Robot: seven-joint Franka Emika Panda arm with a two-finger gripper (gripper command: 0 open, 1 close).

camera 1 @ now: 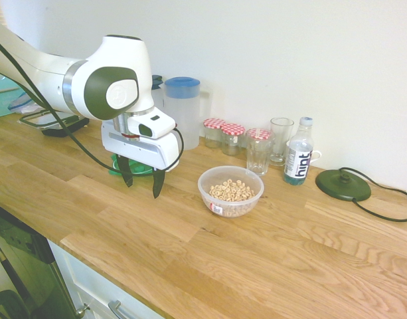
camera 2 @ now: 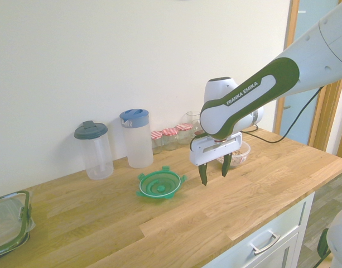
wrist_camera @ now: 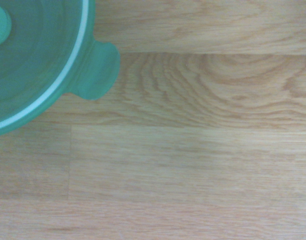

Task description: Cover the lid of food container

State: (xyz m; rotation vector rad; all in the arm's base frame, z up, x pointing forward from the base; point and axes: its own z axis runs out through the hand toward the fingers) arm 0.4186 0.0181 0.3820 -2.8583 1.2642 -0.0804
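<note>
Above the counter (camera 2: 260, 190), the end effector (camera 2: 215, 170) hangs with its fingers spread apart, grasping nothing and touching nothing. One lid (camera 2: 159, 183) lies flat on the counter at the end effector's 9 o'clock in the second exterior view, just beside it. One food container (camera 1: 230, 191), uncovered and holding cereal rings, sits at its 3 o'clock in the first exterior view. Behind stand three jars (camera 1: 232, 138), two glasses (camera 1: 258, 151), one bottle (camera 1: 298, 151) and two jugs (camera 2: 136, 138).
</note>
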